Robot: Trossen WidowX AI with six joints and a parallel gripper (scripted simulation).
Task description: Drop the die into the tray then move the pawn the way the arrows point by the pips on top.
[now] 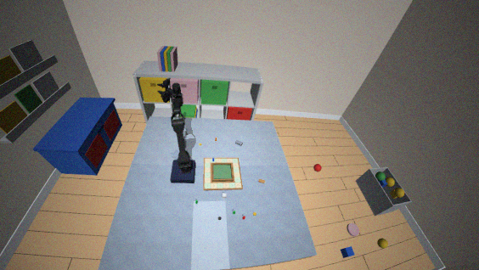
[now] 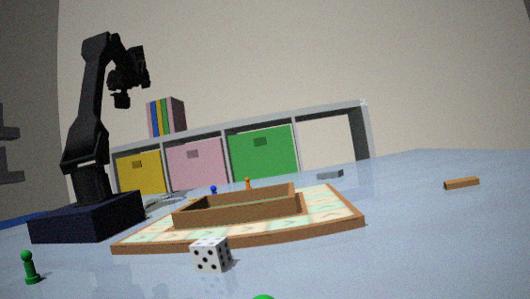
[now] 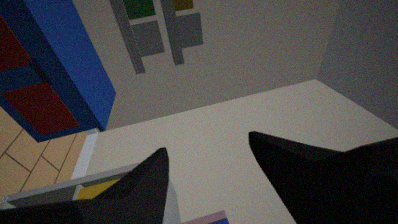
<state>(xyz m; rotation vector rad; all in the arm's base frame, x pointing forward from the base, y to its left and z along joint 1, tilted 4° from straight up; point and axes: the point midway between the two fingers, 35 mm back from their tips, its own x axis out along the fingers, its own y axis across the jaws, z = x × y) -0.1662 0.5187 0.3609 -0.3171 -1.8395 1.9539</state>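
Exterior view: my tool hangs high above my dark base block, well apart from everything on the worktop. Its fingers stand partly apart, roughly mid-range, with only wall and shelving visible between them. I hold nothing.

Die: white with black pips, resting on the worktop just in front of the board's near edge, not touching it. It sits flat on one face. Which pip count faces up I cannot read from this angle.

Tray: brown walled box in the board's centre, with nothing visible in it from this angle. A blue pawn shows at the board's far side; an orange one stands near it, and a green one stands off the board.

Handling judgement: the die looks small, rigid and light, with smooth flat faces, so likely slippery if pinched off-centre or across corners. Best hold is two opposite side faces, fingers squared to them, coming straight down. My present opening may be narrower than needed for a comfortable approach; I would widen before descending. A corner nudge could tip or skid it toward the board.
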